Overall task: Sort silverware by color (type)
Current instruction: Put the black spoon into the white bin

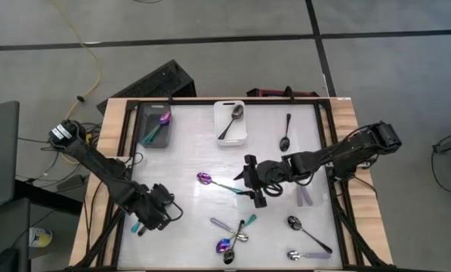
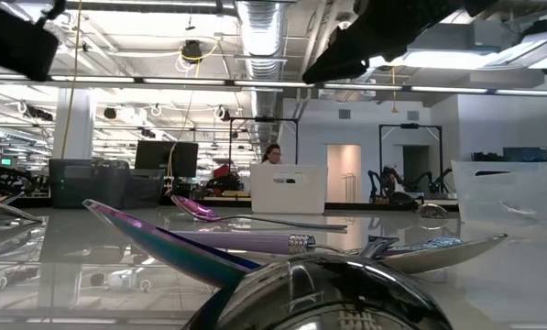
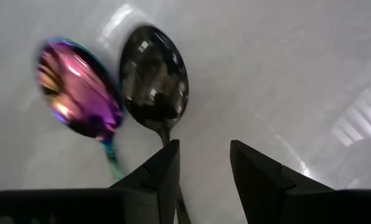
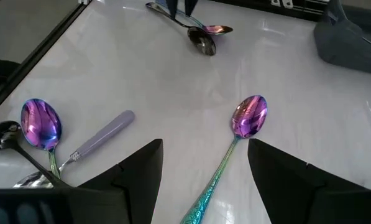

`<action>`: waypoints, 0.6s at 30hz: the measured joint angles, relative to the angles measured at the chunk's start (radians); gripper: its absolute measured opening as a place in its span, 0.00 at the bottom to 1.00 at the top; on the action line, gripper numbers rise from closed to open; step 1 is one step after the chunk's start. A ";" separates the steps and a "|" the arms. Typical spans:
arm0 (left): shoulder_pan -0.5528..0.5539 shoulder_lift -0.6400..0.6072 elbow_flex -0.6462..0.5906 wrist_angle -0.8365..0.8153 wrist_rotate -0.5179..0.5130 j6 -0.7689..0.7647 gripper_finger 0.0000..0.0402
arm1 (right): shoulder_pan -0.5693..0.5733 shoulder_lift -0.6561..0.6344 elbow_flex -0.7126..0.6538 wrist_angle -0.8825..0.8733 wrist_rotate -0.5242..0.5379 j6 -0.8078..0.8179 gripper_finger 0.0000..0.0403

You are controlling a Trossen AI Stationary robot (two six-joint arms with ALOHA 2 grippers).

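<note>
The left claw (image 1: 143,224) sits low at the near-left part of the white tabletop (image 1: 187,200), open and empty over two spoons: in its wrist view a glossy black spoon (image 3: 154,78) and an iridescent purple spoon with a teal handle (image 3: 79,90) lie side by side, bowls just touching, their handles running back to the fingers (image 3: 163,168)

The right claw (image 1: 254,183) hangs over the middle of the tabletop, fingers wide apart and empty, straddling the teal handle of another purple spoon (image 4: 250,116) lying flat

Near the front edge lies a small heap of mixed spoons (image 1: 233,236), and further right a lone black spoon (image 1: 304,230) and a silver one (image 1: 304,255)

At the back, a grey bin (image 1: 155,125) holds purple spoons, a white bin (image 1: 230,122) holds a black spoon, and a black spoon (image 1: 285,134) lies on the tabletop
</note>
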 joint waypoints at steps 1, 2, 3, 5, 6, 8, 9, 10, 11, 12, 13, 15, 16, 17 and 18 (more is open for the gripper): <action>-0.006 0.000 -0.020 0.032 0.000 -0.005 0.31 | -0.001 0.000 0.000 0.000 0.000 0.000 0.65; -0.009 0.000 -0.040 0.064 0.001 -0.009 0.31 | 0.000 0.000 0.000 0.000 0.000 0.000 0.65; -0.010 0.000 -0.058 0.093 0.003 -0.012 0.31 | 0.000 0.000 0.000 0.000 0.000 0.000 0.65; -0.009 0.000 -0.086 0.129 0.009 -0.017 0.31 | -0.001 0.000 0.000 0.000 0.000 0.000 0.65; -0.008 0.000 -0.094 0.131 0.014 -0.021 0.31 | 0.000 0.000 0.000 0.000 0.000 0.000 0.65; -0.010 0.000 -0.102 0.125 0.024 -0.022 0.31 | -0.002 0.000 0.000 0.000 0.000 0.000 0.65; -0.010 0.000 -0.102 0.122 0.027 -0.022 0.31 | -0.002 0.000 0.000 0.000 0.000 0.000 0.65; -0.010 0.000 -0.102 0.121 0.029 -0.020 0.31 | -0.004 0.000 0.000 0.000 0.000 0.000 0.65; -0.010 0.000 -0.102 0.119 0.030 -0.014 0.31 | -0.006 0.000 0.000 0.001 0.000 0.000 0.65; -0.009 0.000 -0.102 0.118 0.033 -0.008 0.31 | -0.008 0.000 0.000 0.001 0.000 0.001 0.65; -0.009 0.000 -0.102 0.119 0.042 0.004 0.31 | -0.008 0.000 0.000 0.000 0.000 0.001 0.65; -0.010 0.000 -0.102 0.117 0.062 0.017 0.31 | -0.009 0.000 0.000 0.001 0.000 0.001 0.65; -0.010 0.000 -0.102 0.114 0.058 0.019 0.31 | -0.009 0.000 0.000 0.001 0.000 0.001 0.65; -0.010 0.000 -0.102 0.109 0.055 0.020 0.31 | -0.009 0.000 0.000 0.001 0.000 0.001 0.65; -0.010 0.000 -0.102 0.104 0.051 0.018 0.31 | -0.008 0.000 0.000 0.001 0.001 0.001 0.65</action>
